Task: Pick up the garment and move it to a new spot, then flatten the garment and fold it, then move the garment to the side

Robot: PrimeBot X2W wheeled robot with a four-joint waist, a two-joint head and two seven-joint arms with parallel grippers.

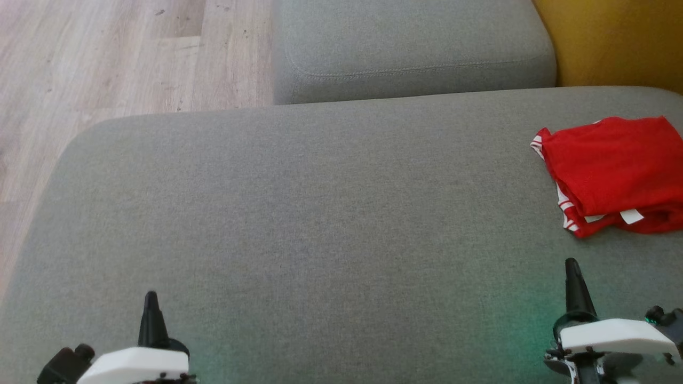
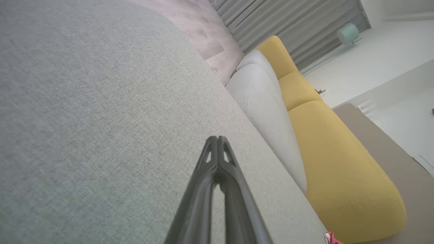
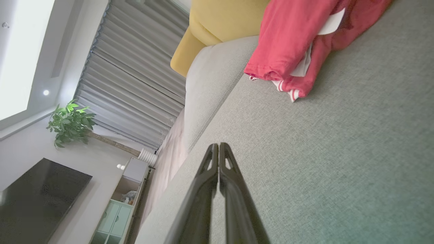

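Garment [image 1: 613, 170]: folded, lying at far right of grey seat cushion [image 1: 320, 213], near but clear of right gripper [image 1: 572, 264]; left gripper [image 1: 151, 296] and right both pressed together, empty; might slump open or shift toward the cushion's edge if brushed by that arm.

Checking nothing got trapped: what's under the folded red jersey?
The grey cushion lies under the garment; white layers peek from its edge. Anything beneath its middle is covered.
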